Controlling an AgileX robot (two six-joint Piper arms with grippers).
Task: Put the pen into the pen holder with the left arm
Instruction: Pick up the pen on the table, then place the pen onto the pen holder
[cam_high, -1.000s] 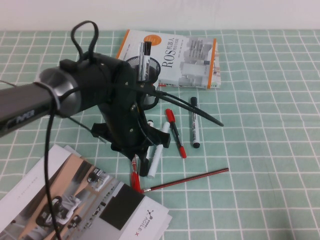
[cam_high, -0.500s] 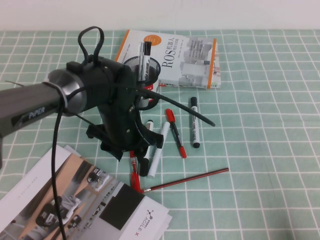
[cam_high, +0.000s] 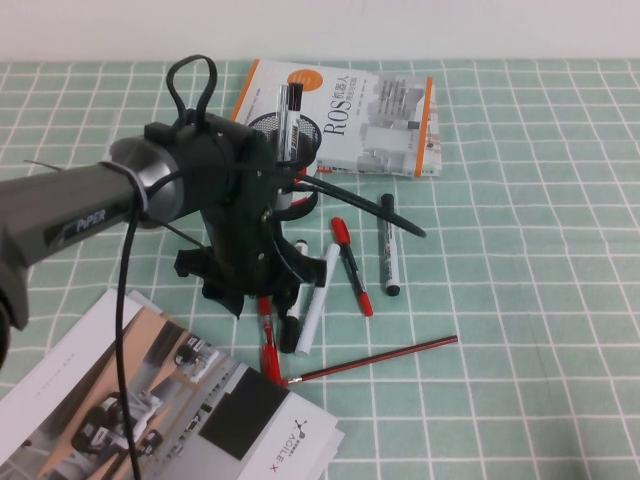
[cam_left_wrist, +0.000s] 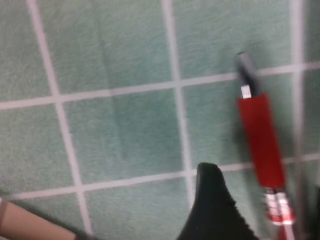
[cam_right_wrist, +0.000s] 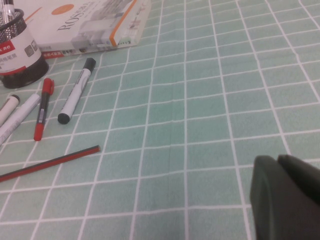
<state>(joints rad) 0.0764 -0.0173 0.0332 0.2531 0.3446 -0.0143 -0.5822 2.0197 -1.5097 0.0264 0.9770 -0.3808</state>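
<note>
"PIPER" on the left arm (cam_high: 90, 215); "ROS" on the far book (cam_high: 360, 115); "AGILE X" on the near brochure (cam_high: 285, 440).

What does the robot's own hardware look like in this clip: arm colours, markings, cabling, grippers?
The left arm has a grey link with white "PIPER" lettering, then a black wrist housing with loose black cables looping over it. The left gripper, above the pens, is black. Of the right gripper, only a dark rounded part shows in its wrist view.

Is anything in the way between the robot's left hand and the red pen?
Nothing visible blocks it. The left gripper hangs right over the red pen, and the left wrist view shows only bare cloth around the pen. The right gripper stays far off, well above the tablecloth.
</note>
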